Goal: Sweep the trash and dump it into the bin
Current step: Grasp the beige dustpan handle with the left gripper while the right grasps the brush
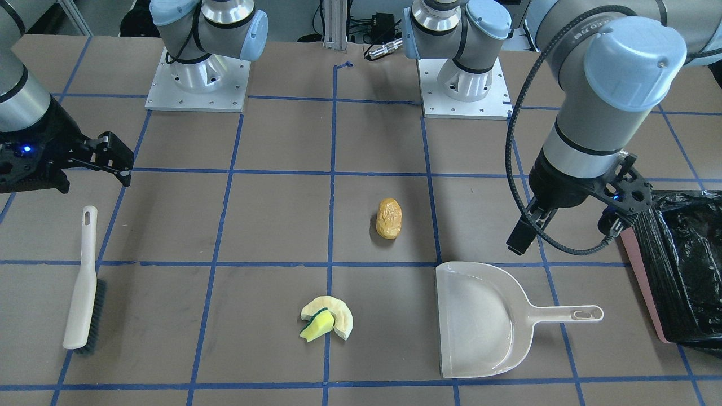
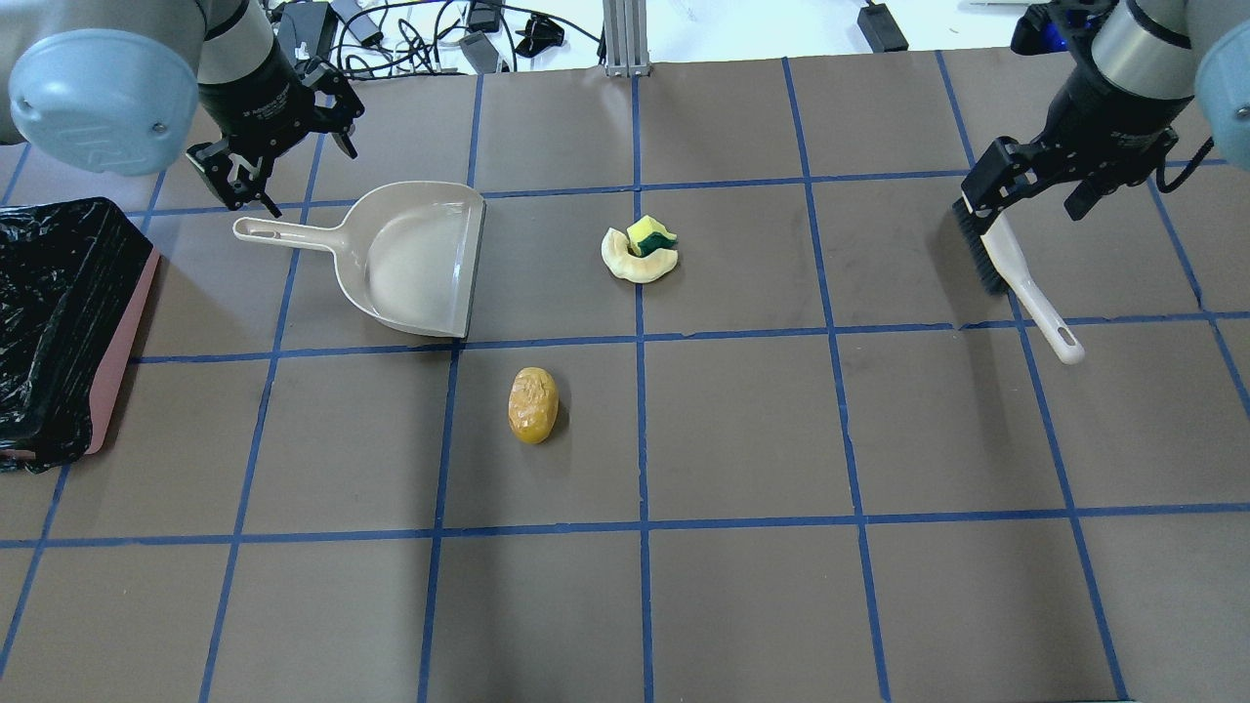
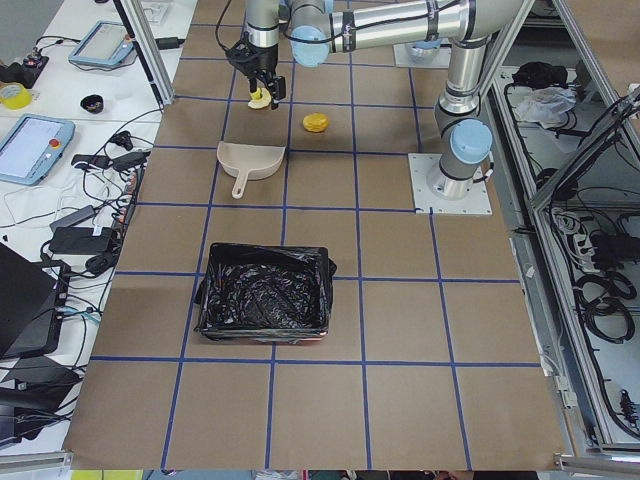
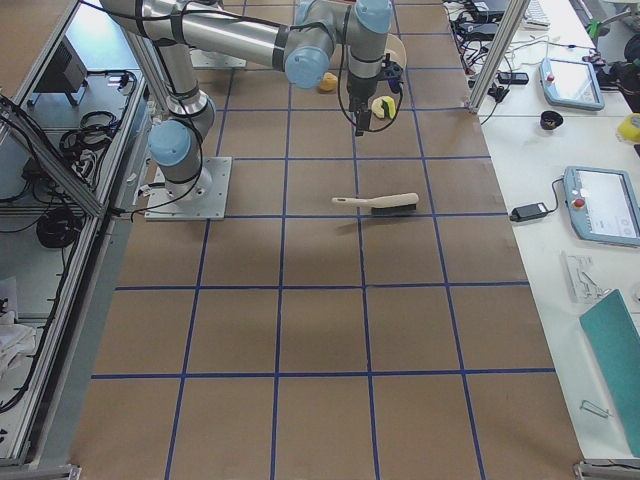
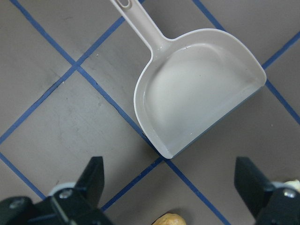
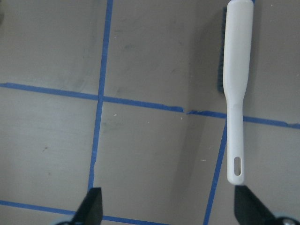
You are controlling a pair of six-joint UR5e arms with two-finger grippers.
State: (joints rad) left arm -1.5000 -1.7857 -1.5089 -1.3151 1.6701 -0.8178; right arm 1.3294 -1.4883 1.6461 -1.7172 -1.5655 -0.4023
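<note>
The front-facing camera is looking steeply down from across the table (image 1: pixel 282 135), facing the robot, whose arm bases (image 1: pixel 197 79) are sitting at the top of its view. The overhead camera is looking the opposite way from behind the robot, so the dustpan (image 2: pixel 410 259), the potato-shaped lump (image 2: pixel 533 404) and the brush (image 2: pixel 1025 283) are appearing on swapped sides between these two views. The two side cameras are sitting high at opposite table ends, looking along it from afar, and the left one is taking in the bin (image 3: pixel 265 250) nearest. The left wrist camera is pointing straight down, close over the dustpan. The right wrist camera is doing likewise beside the brush.
</note>
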